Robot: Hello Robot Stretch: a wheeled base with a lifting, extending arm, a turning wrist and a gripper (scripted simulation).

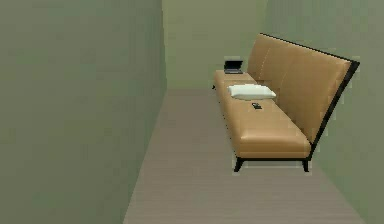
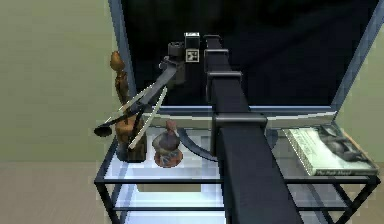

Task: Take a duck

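Well, gripper (image 2: 116, 130): hung over the glass stand (image 2: 150, 181); I couldn't tell whether it held anything.
Small brown figure (image 2: 168, 148): stood on the stand, near, at four o'clock from the fingertips (image 2: 104, 130).

— What lies ahead?
— A narrow room: a plank floor (image 1: 190, 170), with a greenish wall (image 1: 80, 100) close on the forward view's left. A long tan sofa (image 1: 290, 75) on dark legs stands along the right side.
— Anything on it?
— A white pillow (image 1: 251, 92) lies on the seat. Just nearer than it sits a small dark thing (image 1: 257, 105), perhaps a remote, too small to tell. At the sofa's far end is an open laptop (image 1: 234, 68).
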